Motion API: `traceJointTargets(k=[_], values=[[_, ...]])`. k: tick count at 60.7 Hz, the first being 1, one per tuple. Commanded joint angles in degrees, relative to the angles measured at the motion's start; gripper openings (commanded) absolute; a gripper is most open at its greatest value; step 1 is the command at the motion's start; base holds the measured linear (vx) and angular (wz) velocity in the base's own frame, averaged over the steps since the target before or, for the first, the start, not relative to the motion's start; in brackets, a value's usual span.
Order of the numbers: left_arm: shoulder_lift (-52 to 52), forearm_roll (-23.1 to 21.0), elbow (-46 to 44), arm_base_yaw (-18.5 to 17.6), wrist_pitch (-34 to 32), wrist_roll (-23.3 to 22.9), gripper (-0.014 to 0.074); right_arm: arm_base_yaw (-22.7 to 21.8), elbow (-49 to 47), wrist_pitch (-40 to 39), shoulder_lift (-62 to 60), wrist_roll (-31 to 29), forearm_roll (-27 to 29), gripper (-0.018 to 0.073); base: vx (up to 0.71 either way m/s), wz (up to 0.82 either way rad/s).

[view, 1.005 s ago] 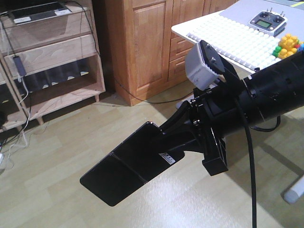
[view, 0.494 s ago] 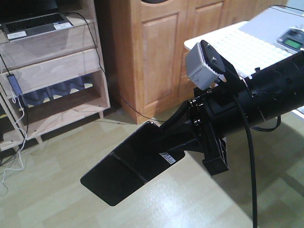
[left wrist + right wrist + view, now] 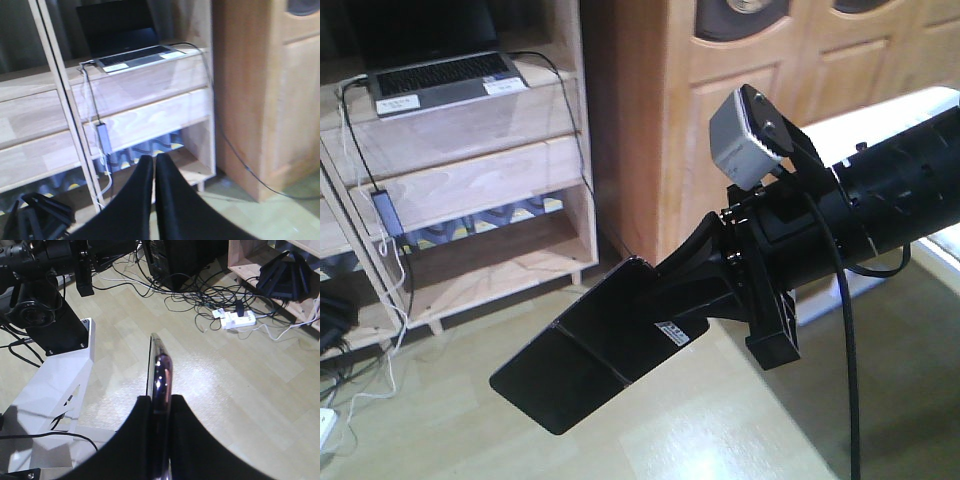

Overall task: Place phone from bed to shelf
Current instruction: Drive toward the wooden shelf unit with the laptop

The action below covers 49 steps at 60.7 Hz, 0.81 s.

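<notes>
Over the last second the pale-wood shelving unit with wide flat boards (image 3: 470, 185) has slid from the left edge of the front view toward its middle, so we judge we are swinging round to face it. The thin glossy black phone with a white sticker (image 3: 588, 352) hangs above the floor, clamped edge-on in our right gripper (image 3: 159, 401), apart from the unit. Our left gripper (image 3: 154, 167) looks pinched together on nothing, though that view is blurred.

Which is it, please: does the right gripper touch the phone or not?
Touching: the right wrist view shows the right gripper clamping the phone between its fingers.
</notes>
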Motion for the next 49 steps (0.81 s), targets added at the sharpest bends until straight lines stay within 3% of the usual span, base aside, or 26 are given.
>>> traceJointTargets(k=[1, 49], values=[[-0.8, -0.5, -1.3, -0.3, -4.2, -0.3, 0.0001, -0.1, -1.6, 3.6, -2.0, 0.0, 4.5, -0.0002, 0.43, 0.25], [-0.8, -0.5, -1.3, -0.3, -4.2, -0.3, 0.0001, -0.1, -1.6, 3.6, -2.0, 0.0, 4.5, -0.0002, 0.41, 0.23]])
